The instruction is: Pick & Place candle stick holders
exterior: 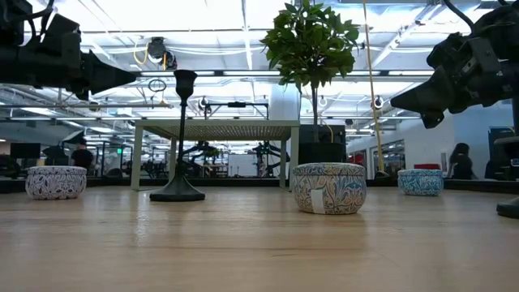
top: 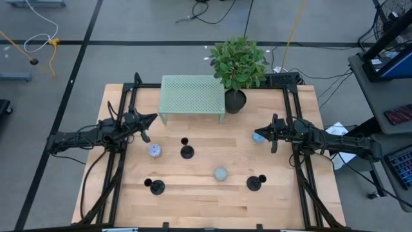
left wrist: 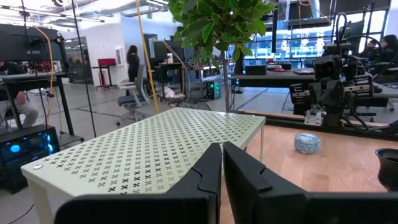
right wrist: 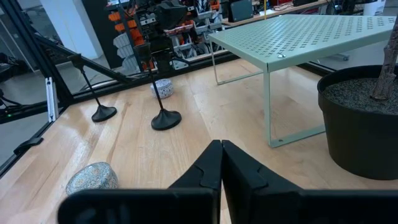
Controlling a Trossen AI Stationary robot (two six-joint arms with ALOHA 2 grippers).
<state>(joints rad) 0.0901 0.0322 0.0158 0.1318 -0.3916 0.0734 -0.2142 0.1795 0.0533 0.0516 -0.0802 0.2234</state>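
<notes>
Three matte-black candle stick holders stand upright on their disc bases on the wooden table: one mid-table [top: 187, 151], one near-left [top: 156, 187], one near-right [top: 255, 183]. Two of them show in the right wrist view [right wrist: 163, 118] [right wrist: 102, 113], and one in the low view [exterior: 178, 138]. My left gripper [top: 153, 118] [left wrist: 222, 163] is shut and empty, raised off the table, at the left near corner of the green stand. My right gripper [top: 259, 132] [right wrist: 222, 155] is shut and empty, raised above a patterned tin at the right.
A pale green perforated stand [top: 192, 96] sits at the table's far middle, with a black plant pot [top: 235, 101] beside its right end. Three patterned round tins lie on the table [top: 154, 150] [top: 221, 173] [top: 259, 136]. Bare wood lies along the near edge.
</notes>
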